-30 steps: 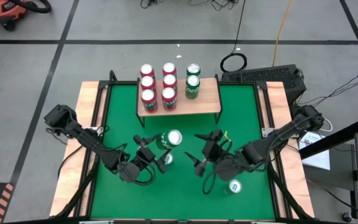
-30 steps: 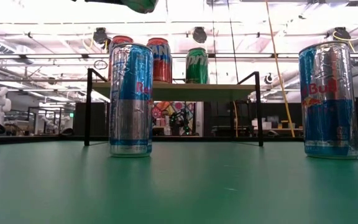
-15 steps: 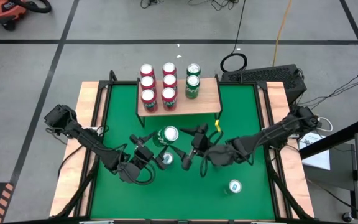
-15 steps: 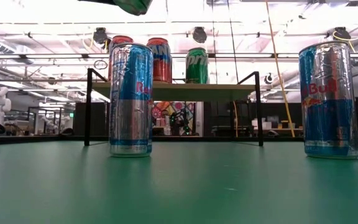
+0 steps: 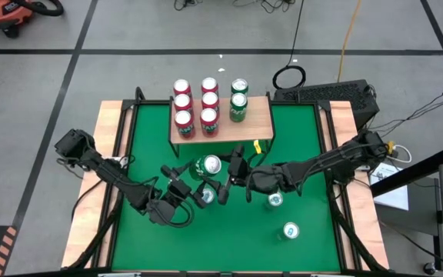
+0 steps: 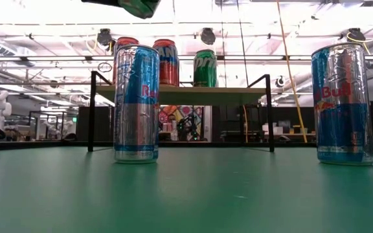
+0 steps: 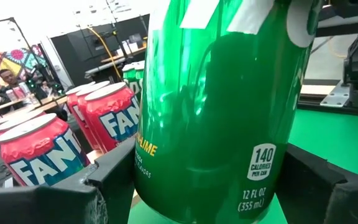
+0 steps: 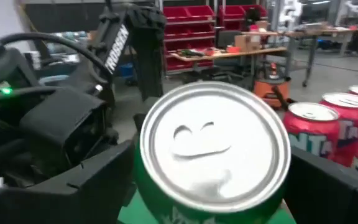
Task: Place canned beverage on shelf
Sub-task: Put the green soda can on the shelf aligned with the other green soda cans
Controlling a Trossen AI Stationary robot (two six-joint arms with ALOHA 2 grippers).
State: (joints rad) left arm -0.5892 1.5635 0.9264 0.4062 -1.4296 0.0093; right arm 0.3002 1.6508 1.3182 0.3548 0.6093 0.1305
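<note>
My left gripper [image 5: 198,174] is shut on a green can [image 5: 203,169] held high over the middle of the green table; only the can's bottom end shows in the low view [image 6: 138,5]. My right gripper [image 5: 228,174] is open. It has come from the table's right, and its fingers stand on either side of the can's silver top [image 8: 215,146]. The shelf [image 5: 258,117], a light-wood board on black legs, stands at the table's far edge and carries several red cans [image 5: 181,104] and two green cans [image 5: 238,100]. My left gripper pinches the green can's side wall [image 7: 166,180] between its two fingers [image 7: 98,186], across the can's body. The fingers come from the table's left and near side. The can is lifted clear of the table, tilted with its top [image 5: 211,164] toward the table's right.
Three silver-and-blue cans stand upright on the table: one below the held can [image 5: 206,196], one near the right arm [image 5: 274,200] and one toward the near right [image 5: 290,230]. Two of them show in the low view [image 6: 136,103] [image 6: 342,103]. The shelf's right part is bare.
My right gripper has gone toward the table's left, up to the green can in my left gripper, and its fingers now stand around the can's top. The move has uncovered a silver can on the table. My left gripper has kept its hold.
</note>
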